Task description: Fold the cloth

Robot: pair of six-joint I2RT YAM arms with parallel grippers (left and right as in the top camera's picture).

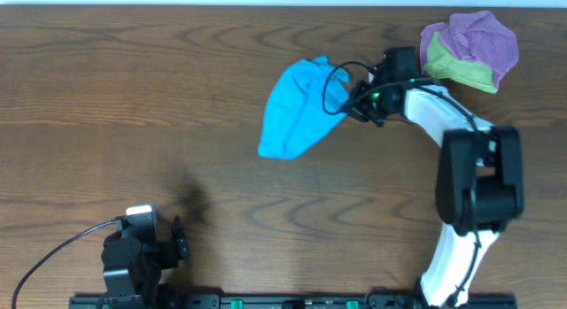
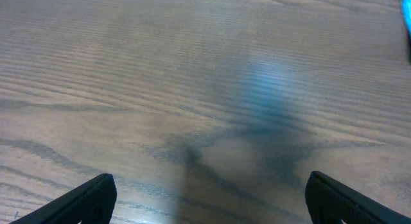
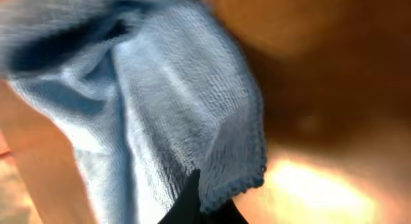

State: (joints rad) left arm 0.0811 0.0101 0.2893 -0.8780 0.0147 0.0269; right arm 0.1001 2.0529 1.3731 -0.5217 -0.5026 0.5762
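Observation:
A blue cloth [image 1: 297, 110] lies bunched on the wooden table, a little right of the middle at the back. My right gripper [image 1: 350, 101] is at its right edge, shut on the cloth. In the right wrist view the cloth [image 3: 160, 108] hangs from the black fingers [image 3: 202, 208], its stitched hem draped over them. My left gripper [image 1: 168, 243] sits low near the front left, far from the cloth. In the left wrist view its fingers [image 2: 212, 198] are wide apart over bare wood, holding nothing.
A crumpled pile of purple and green cloths [image 1: 469, 48] lies at the back right corner, just beyond my right arm. The arm mounts run along the table's front edge [image 1: 283, 300].

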